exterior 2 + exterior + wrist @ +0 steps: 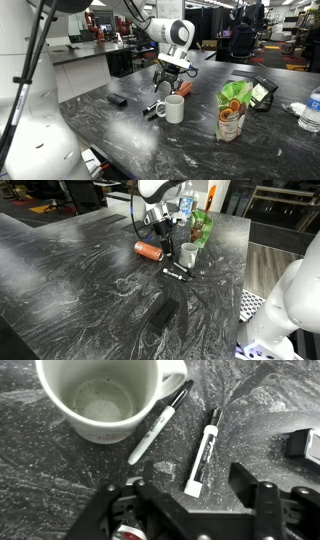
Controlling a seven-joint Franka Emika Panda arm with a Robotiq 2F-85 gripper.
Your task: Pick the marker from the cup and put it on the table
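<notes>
One pincer point(190, 500): spread wide and holding nothing, it hangs a little above the table point(40, 480)
Marker point(203, 452): lies flat on the table at 12 o'clock from the pincer, in line with the gap between the two fingers, and it is not in the cup
Other pen point(158, 425): lies flat at 11 o'clock, just beside the cup; I cannot tell if they touch, or which pen is the one for the job
Cup point(105, 432): stands upright at 10 o'clock and looks empty inside
Orange can point(149, 250): lies on its side farther out, well apart from the pens
How the marker will feel: light, thin and hard; it is smooth and round, so I think it could roll or slip, but it should not break
Where to hold it: around the middle of its long body, one finger on each side, going low to the hard table
Job: looks not done yet, since the cup holds no pen
</notes>
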